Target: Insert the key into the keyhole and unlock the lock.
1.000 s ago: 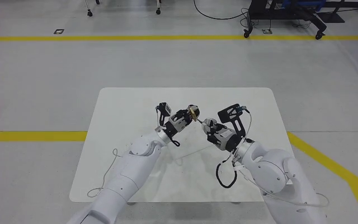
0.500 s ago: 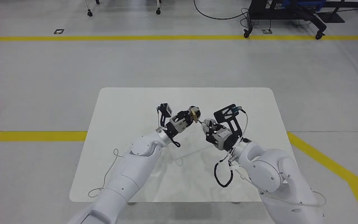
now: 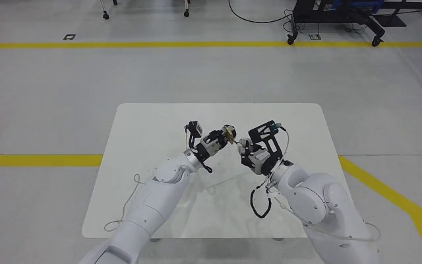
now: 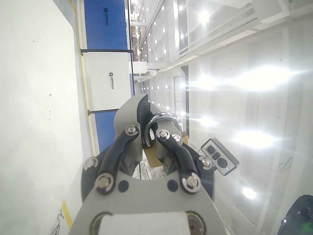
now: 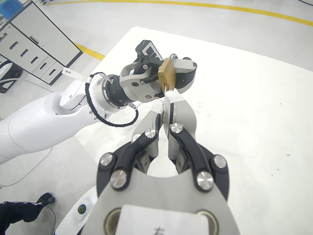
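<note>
- brass lock [image 5: 167, 74], where's it sitting?
- off the table [image 5: 244, 86], above its middle, clamped in the left gripper [image 4: 152, 125] with the keyhole end turned right, likely so the key meets it head on.
- and the key [image 5: 166, 90]?
- pinched in the right gripper [image 5: 166, 103], fingers narrow on it, tip at the keyhole. how deep, i cannot tell.

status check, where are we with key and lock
Left gripper shut on lock, held off the table. Right gripper shut on key, tip at the keyhole, depth unclear. Nothing between them.
</note>
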`<state>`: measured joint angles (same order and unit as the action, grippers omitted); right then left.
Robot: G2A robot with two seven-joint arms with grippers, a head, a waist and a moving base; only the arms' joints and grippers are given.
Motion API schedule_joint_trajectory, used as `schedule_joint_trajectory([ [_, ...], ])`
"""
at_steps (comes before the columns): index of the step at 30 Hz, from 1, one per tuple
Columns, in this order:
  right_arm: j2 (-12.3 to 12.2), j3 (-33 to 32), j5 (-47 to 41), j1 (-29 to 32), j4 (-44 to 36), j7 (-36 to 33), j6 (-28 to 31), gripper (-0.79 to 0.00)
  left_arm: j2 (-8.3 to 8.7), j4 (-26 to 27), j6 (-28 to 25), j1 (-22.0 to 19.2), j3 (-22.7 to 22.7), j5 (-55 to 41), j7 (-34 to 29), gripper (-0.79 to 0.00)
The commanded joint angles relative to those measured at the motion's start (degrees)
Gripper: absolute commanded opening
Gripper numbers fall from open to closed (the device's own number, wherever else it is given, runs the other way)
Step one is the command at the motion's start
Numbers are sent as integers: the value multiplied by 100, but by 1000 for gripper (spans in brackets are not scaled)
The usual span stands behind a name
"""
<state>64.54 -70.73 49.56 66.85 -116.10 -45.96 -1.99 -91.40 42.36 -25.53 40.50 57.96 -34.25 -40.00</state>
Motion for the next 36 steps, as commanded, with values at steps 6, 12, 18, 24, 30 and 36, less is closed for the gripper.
schedule_joint_trajectory([
  [6,18,84,103,-66,28,-37,-46,-785,-6,-14,-17,3,28,98,0,-785],
  [12,29,136,280,-102,19,-86,-116,-785,-13,-13,-61,7,55,158,-13,-785],
  [18,43,221,510,-132,2,-131,-184,-785,-17,-88,-95,3,92,177,-75,-785],
  [24,68,337,626,-189,18,-195,-204,-785,-26,-124,-143,-2,110,236,-72,-785],
  [30,89,390,684,-232,17,-238,-219,-785,-28,-132,-192,7,141,291,-85,-785],
  [36,112,447,737,-268,60,-266,-248,-785,-29,-111,-187,29,174,272,-186,-785],
])
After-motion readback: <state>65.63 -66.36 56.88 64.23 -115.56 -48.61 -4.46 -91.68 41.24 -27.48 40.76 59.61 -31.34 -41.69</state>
